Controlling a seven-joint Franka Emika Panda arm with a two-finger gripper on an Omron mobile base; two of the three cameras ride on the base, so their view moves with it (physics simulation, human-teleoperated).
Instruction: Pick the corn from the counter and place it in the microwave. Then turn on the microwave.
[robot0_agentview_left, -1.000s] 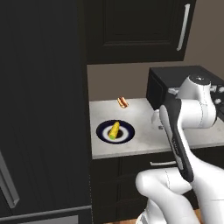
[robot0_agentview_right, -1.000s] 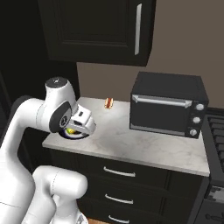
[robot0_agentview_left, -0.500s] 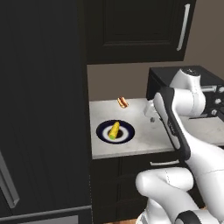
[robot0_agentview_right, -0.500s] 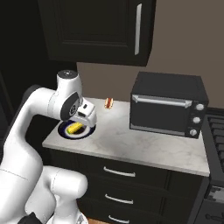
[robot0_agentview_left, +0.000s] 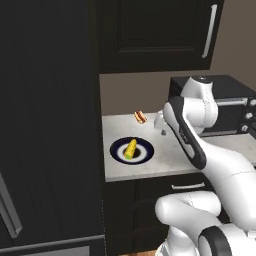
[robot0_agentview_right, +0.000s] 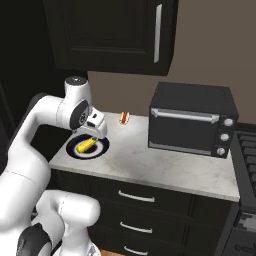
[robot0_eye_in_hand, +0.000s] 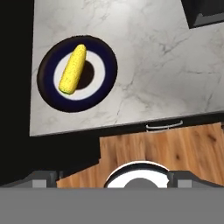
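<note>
Corn (robot0_eye_in_hand: 73, 69), yellow cob on dark plate (robot0_eye_in_hand: 105, 78), tool (robot0_agentview_right: 97, 131) apparently wide, empty.

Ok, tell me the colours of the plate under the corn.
Dark blue plate with a white ring; clearest in the hand view.

A glossy white arm (robot0_agentview_left: 200, 150) of rounded segments with dark joint rings.
</note>
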